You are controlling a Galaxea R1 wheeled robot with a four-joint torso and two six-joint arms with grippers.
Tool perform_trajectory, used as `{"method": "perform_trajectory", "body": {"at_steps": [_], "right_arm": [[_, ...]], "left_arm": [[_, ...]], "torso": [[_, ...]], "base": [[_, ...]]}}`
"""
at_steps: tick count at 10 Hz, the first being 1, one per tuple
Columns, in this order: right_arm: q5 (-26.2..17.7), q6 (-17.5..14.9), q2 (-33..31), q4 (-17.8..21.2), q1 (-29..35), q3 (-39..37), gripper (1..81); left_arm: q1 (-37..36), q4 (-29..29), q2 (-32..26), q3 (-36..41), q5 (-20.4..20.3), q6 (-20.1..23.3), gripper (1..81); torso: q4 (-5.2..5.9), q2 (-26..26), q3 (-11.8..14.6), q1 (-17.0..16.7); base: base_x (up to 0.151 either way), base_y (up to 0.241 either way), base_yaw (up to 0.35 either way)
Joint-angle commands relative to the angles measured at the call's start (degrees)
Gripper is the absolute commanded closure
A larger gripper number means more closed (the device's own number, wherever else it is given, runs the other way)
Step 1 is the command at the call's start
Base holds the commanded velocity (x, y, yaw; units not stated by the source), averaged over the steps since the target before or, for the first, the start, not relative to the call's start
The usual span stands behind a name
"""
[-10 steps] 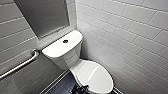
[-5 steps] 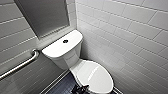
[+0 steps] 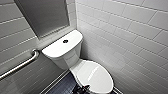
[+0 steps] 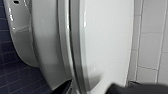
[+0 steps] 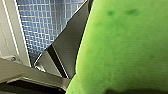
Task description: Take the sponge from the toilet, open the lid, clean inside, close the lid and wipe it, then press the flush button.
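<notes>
- We see the toilet standing in a white-tiled corner, a grab bar on the wall beside its tank.
- The lid lies shut over the bowl.
- The sponge hangs above blue floor tiles, with our right end effector clamped on it.
- Our left end effector sits at the lid's front edge, fingers apart and astride it.
- The flush button sits mid-tank-top.
</notes>
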Motion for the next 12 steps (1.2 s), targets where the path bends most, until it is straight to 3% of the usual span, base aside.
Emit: {"method": "perform_trajectory", "body": {"at_steps": [1, 5, 12], "right_arm": [[-3.01, -0.04, -1.98, -1.5, -0.56, 0.88, 81.1], [-3.01, 0.05, -2.25, -1.5, -0.73, 1.49, 81.1], [-3.01, -0.04, -2.15, -1.58, -0.65, 1.84, 81.1]], "left_arm": [[-5.58, 0.49, 1.73, -0.77, 1.89, -0.03, 1.0], [-5.66, 0.58, 3.75, -4.29, 2.16, -0.03, 1.0], [-5.93, 0.31, 1.29, 0.63, 1.63, -0.03, 1.0]], "torso": [[0.0, 0.0, 0.0, 0.0], [0.0, 0.0, 0.0, 0.0], [0.0, 0.0, 0.0, 0.0]], "base": [[0.0, 0.0, 0.0], [0.0, 0.0, 0.0], [0.0, 0.0, 0.0]]}}
